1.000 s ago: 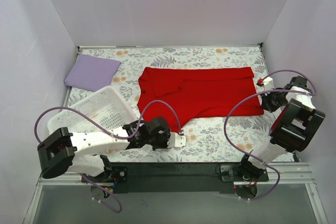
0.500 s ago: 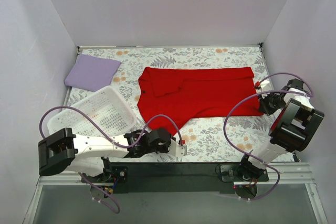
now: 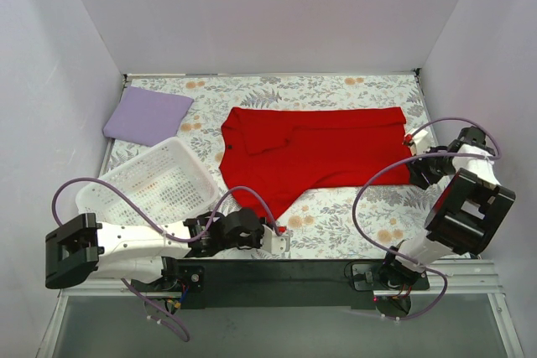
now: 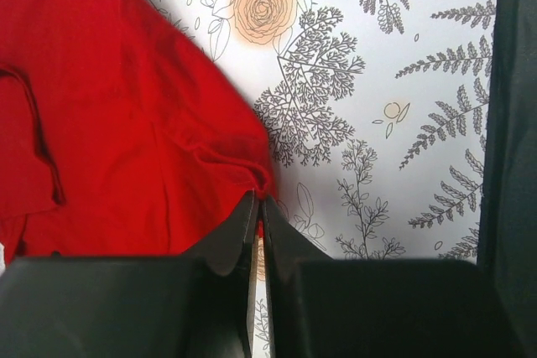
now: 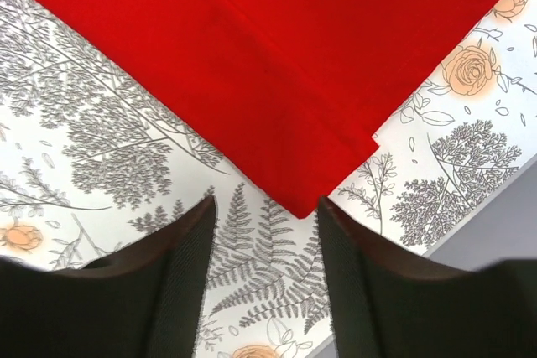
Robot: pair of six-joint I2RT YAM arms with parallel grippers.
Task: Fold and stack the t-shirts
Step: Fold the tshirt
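Observation:
A red t-shirt (image 3: 319, 148) lies spread on the floral table cover, with one point of cloth drawn toward the near edge. My left gripper (image 3: 280, 230) is shut on that near tip of the red t-shirt (image 4: 126, 123), the jaws (image 4: 258, 200) pinched on a bunched fold. My right gripper (image 3: 418, 172) sits at the shirt's near right corner. In the right wrist view it stands open (image 5: 264, 207), the corner of the red t-shirt (image 5: 294, 56) lying flat between the fingers, untouched. A folded lilac t-shirt (image 3: 147, 115) rests at the back left.
A white mesh basket (image 3: 126, 169) stands tilted at the near left, beside my left arm. The right wall and the table's edge (image 5: 503, 232) run close by my right gripper. Lavender walls enclose the table on three sides.
My right gripper went from shut to open at the shirt's right corner. My left gripper stayed close to the near edge, holding the shirt's tip there.

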